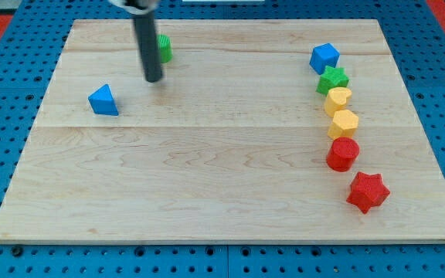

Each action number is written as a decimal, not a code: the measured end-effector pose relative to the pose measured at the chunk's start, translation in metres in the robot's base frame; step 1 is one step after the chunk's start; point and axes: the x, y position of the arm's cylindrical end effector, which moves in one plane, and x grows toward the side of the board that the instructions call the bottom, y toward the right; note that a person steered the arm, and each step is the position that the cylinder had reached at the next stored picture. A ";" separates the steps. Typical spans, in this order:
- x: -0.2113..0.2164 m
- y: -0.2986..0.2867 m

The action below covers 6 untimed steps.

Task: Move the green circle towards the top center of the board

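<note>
The green circle lies near the view's top left of the wooden board, partly hidden behind my rod. My tip rests on the board just below and slightly left of the green circle, close to it; I cannot tell if they touch. The rod rises from the tip to the view's top edge.
A blue triangle lies left of my tip. On the view's right a curved column runs downward: blue cube, green star, yellow block, yellow hexagon, red cylinder, red star.
</note>
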 end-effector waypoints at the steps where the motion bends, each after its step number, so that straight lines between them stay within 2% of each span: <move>1: -0.020 -0.014; 3: -0.067 0.044; 4: -0.073 0.083; 6: -0.075 0.092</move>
